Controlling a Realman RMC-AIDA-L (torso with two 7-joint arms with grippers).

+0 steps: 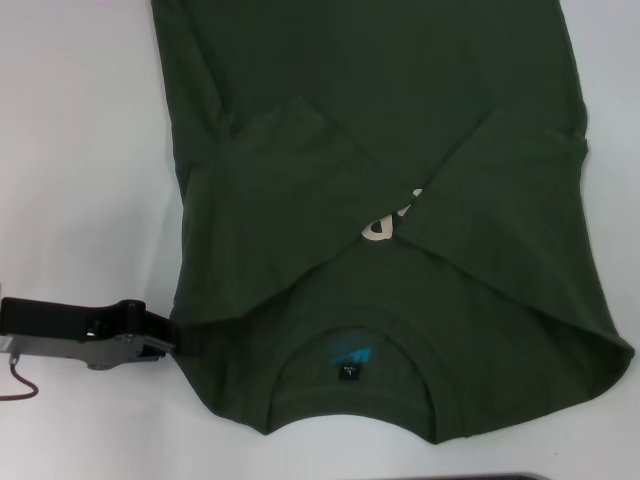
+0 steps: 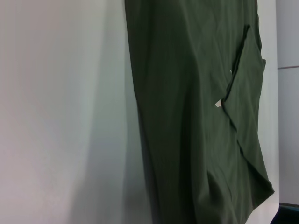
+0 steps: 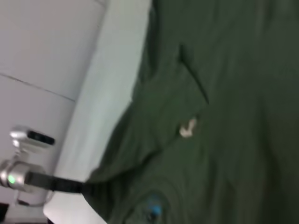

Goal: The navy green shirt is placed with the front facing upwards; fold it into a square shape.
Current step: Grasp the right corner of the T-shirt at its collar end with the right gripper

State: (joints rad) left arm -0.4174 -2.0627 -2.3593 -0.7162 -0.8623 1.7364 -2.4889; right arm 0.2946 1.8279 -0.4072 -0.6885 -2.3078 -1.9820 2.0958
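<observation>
The navy green shirt lies spread on the white table, neck opening toward me, with the teal print and black neck tag showing inside the collar. Both sleeves are folded inward over the chest, so only a bit of cream lettering shows between them. My left gripper reaches in low from the left and is shut on the shirt's edge by the shoulder. The right wrist view shows the left gripper meeting the shirt at that corner. The left wrist view shows the shirt lengthwise. My right gripper is out of view.
White table surface runs along the shirt's left side. A dark strip shows at the table's near edge. A red cable hangs by the left arm.
</observation>
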